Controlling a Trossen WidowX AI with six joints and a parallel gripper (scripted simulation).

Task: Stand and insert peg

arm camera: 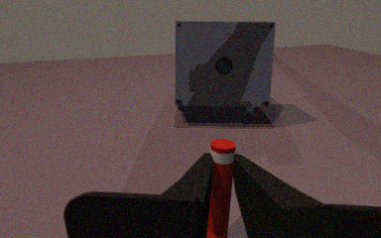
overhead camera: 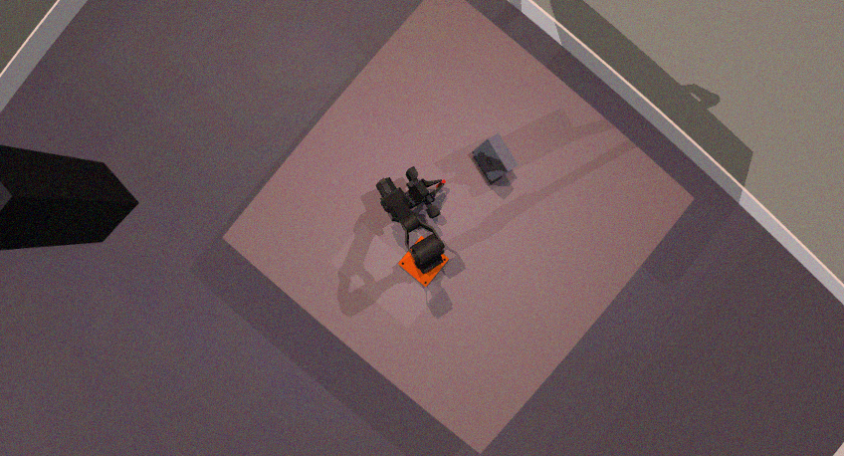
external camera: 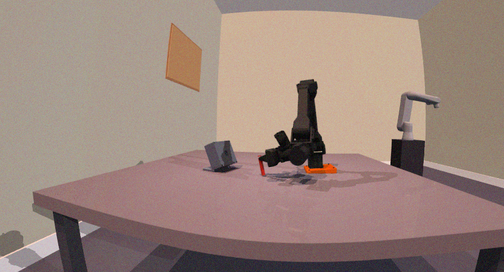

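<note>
The red peg [overhead camera: 440,184] [external camera: 261,167] [arm camera: 220,193] has its white-banded end up, between the fingertips. In the exterior view it is nearly upright, leaning slightly, with its plain end at or just above the table top; contact cannot be told for sure. My gripper [external camera: 261,158] [arm camera: 221,161] is shut on the peg near the band, reaching in from the side at a low angle. The grey sloped panel [overhead camera: 493,159] [external camera: 221,154] [arm camera: 197,45] stands beyond the peg, apart from it. Its round hole [arm camera: 223,65] [external camera: 226,152] faces the arm.
The arm's orange base [overhead camera: 425,279] [external camera: 320,169] sits on the table [overhead camera: 532,333] [external camera: 229,205], behind the gripper. The panel's foot plate [external camera: 209,169] rests on the table. Shadows of the arm cross the panel face and the table. Another pale arm [external camera: 407,110] stands on a dark pedestal beyond the table.
</note>
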